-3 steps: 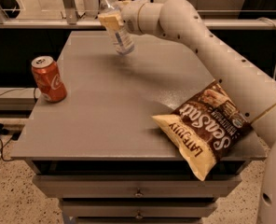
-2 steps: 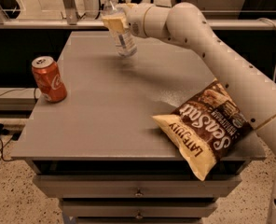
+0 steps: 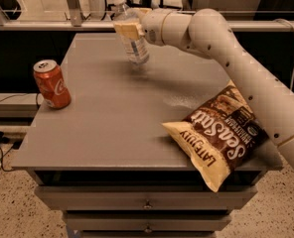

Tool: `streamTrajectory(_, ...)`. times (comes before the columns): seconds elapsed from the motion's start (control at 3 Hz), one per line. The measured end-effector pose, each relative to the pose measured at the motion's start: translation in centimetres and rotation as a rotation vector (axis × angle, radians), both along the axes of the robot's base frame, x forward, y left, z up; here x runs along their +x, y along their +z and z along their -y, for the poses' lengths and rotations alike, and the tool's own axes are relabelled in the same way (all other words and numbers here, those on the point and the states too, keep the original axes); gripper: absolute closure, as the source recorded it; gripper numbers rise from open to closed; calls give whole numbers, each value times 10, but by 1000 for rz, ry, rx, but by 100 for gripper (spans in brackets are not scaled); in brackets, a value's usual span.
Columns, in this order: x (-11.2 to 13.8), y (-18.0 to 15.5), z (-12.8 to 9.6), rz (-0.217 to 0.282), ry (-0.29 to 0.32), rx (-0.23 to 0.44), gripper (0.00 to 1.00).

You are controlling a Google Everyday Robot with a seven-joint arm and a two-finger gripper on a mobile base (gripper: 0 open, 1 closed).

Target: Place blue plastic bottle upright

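Jaws pinching blue plastic bottle [image 3: 137,51], gripper [image 3: 128,29] above far edge of tabletop [image 3: 112,118], bottle slightly tilted, cap up, soda can [image 3: 51,83] at left edge

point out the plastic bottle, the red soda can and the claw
small clear bluish plastic bottle [image 3: 138,51]: camera view, lower body below the claw
red soda can [image 3: 52,86]: camera view, middle of its side
claw [image 3: 131,26]: camera view, top centre, midway between fingertips gripping the bottle

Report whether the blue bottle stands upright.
Nearly upright, cap up, leaning slightly: blue plastic bottle held by the gripper over the table's far end.
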State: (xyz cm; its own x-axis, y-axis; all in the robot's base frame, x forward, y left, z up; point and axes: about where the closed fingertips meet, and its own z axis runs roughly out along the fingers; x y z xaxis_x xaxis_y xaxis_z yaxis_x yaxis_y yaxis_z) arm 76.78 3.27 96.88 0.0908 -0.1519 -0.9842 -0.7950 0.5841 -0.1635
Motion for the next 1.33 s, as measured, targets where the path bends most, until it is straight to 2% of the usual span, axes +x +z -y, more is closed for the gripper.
streamTrajectory(0.33,-3,-10,5,-10,21,17,100)
streamTrajectory(0.67,-4,-19,10,-23,32,26,84)
streamTrajectory(1.33,-6,-24,16,-32,27,33,38)
